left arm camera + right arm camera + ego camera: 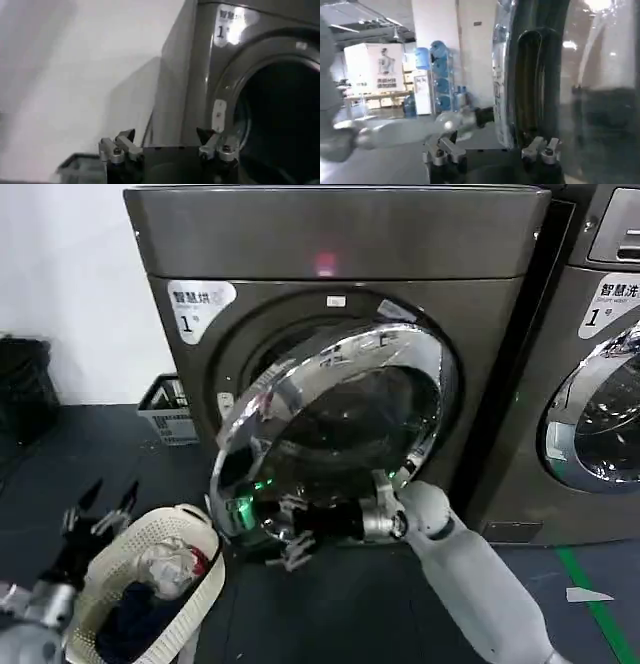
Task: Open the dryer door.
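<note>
Two machines (340, 244), two doors (335, 434), two baskets (150, 584).

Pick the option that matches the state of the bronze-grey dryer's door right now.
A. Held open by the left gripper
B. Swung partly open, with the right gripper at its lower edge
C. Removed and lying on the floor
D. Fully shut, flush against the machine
B: the dryer door stands angled away from the drum opening, with the right gripper at its lower rim, while the left gripper moves by the laundry basket.

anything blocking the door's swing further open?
Possibly. The laundry basket sits on the floor left of the door, near its free edge. The right tool is at the door's lower rim.
</note>
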`<control>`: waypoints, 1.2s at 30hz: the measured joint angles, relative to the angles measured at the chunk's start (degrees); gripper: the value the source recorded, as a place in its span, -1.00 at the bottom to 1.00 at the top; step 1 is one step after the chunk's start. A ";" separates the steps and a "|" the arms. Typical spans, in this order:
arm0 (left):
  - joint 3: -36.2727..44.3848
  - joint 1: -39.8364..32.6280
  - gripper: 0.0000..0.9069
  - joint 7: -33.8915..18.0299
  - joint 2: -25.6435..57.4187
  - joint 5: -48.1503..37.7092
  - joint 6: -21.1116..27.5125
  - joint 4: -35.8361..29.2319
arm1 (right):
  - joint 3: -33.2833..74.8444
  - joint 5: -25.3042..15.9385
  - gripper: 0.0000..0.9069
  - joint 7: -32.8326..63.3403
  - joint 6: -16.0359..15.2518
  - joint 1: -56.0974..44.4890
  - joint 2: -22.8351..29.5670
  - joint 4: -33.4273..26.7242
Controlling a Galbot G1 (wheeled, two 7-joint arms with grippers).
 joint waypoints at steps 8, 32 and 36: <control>9.36 -9.38 1.00 0.53 6.12 -5.07 0.28 3.31 | 3.96 -1.43 1.00 -3.80 2.91 -3.32 -2.36 0.91; 32.10 -17.69 1.00 13.43 10.56 -5.58 1.22 2.63 | 39.51 0.25 1.00 5.62 8.95 -21.68 0.92 8.62; 34.11 -17.66 1.00 14.15 10.31 -5.77 1.32 1.14 | 47.04 1.14 1.00 13.55 8.81 -25.52 2.10 12.65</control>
